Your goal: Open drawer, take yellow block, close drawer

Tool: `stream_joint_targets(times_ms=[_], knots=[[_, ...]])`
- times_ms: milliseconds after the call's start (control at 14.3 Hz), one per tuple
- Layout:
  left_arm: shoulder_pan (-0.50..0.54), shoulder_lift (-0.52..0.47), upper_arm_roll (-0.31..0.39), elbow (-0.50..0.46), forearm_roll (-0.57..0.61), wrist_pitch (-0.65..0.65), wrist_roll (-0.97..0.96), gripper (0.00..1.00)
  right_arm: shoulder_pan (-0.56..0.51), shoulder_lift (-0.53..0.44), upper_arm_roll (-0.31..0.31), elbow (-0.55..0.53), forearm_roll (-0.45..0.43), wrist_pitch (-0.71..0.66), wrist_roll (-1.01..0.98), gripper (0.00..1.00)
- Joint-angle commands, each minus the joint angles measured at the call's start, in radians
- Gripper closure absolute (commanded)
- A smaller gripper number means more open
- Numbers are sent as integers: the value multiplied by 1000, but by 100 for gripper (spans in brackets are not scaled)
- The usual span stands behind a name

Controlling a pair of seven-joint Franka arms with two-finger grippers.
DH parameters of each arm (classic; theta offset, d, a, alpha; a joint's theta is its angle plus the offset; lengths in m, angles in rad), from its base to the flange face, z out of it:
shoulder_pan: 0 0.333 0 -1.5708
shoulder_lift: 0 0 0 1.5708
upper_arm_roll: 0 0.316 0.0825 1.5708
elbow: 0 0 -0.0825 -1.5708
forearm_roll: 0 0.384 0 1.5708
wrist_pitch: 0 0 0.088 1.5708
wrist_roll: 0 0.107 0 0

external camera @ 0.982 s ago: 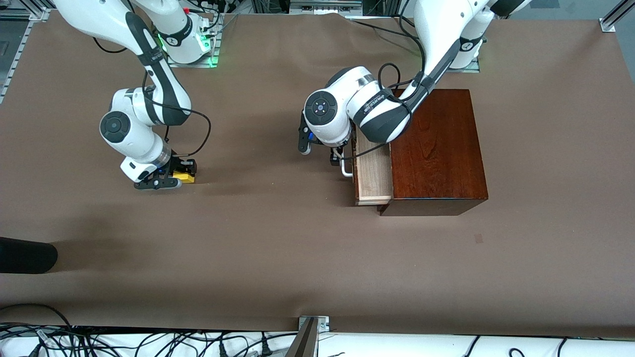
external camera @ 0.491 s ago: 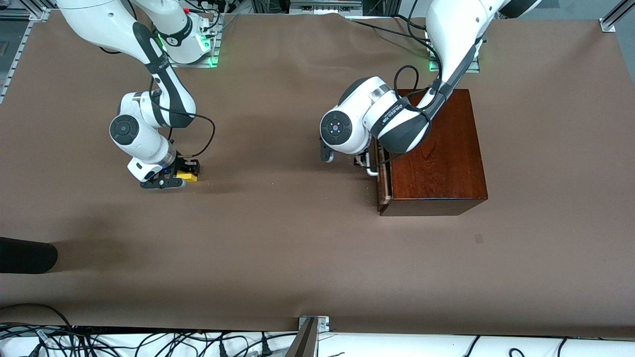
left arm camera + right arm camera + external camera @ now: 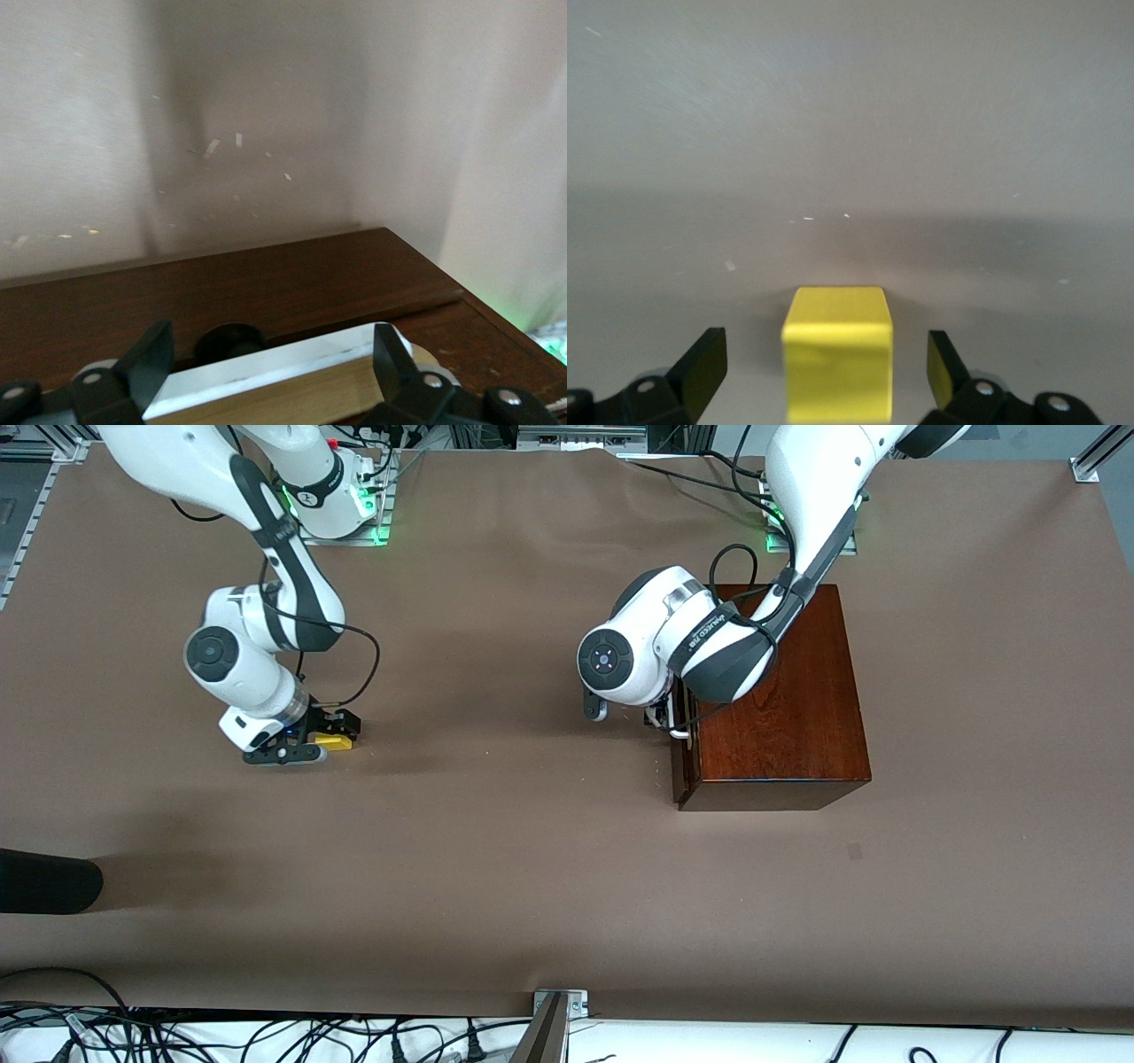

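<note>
The drawer (image 3: pixel 678 766) of the dark reddish-brown wooden box (image 3: pixel 780 700) is shut flush with the box. My left gripper (image 3: pixel 663 722) is at the drawer front, open, with the white bar handle (image 3: pixel 266 376) lying between its fingers (image 3: pixel 151 359). The dark wood front (image 3: pixel 266 283) fills only the lower part of the left wrist view around the handle. The yellow block (image 3: pixel 337 742) sits on the table toward the right arm's end. My right gripper (image 3: pixel 331 738) is low over it, open, one finger on each side with gaps. The right wrist view shows the block (image 3: pixel 837 354) between the fingers (image 3: pixel 704 363).
The brown table cover (image 3: pixel 532 868) spreads around the box and the block. A dark rounded object (image 3: pixel 44 881) juts in at the table's edge at the right arm's end. Cables (image 3: pixel 266 1036) run along the front edge.
The drawer went from pulled out with its pale interior showing to fully shut, with my left gripper moving in with the handle. My right gripper stayed around the yellow block, shifting only slightly.
</note>
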State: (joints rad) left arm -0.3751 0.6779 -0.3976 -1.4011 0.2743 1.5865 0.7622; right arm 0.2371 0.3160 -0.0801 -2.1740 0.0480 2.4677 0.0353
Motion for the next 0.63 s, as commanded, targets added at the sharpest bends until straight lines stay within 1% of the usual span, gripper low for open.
stream_joint_targets(times_ms=[0, 140, 280, 351, 421, 561], knots=[[-8, -58, -41, -9, 22, 50, -135, 0, -4, -86, 2, 135, -51, -212, 2, 0], [-2, -78, -79, -3, 22, 93, -329, 0, -5, -115, -3, 228, -53, -303, -40, 0], [13, -119, -81, 25, 7, 113, -403, 0, -7, -146, -4, 343, -53, -448, -80, 0], [48, -144, -78, 34, -12, 110, -405, 0, -7, -162, -6, 393, -53, -523, -99, 0], [108, -171, -82, 34, -17, 107, -393, 0, -7, -175, -9, 445, -53, -592, -118, 0], [200, -250, -81, 36, -17, 75, -391, 0, -7, -176, -27, 545, -51, -709, -156, 0]])
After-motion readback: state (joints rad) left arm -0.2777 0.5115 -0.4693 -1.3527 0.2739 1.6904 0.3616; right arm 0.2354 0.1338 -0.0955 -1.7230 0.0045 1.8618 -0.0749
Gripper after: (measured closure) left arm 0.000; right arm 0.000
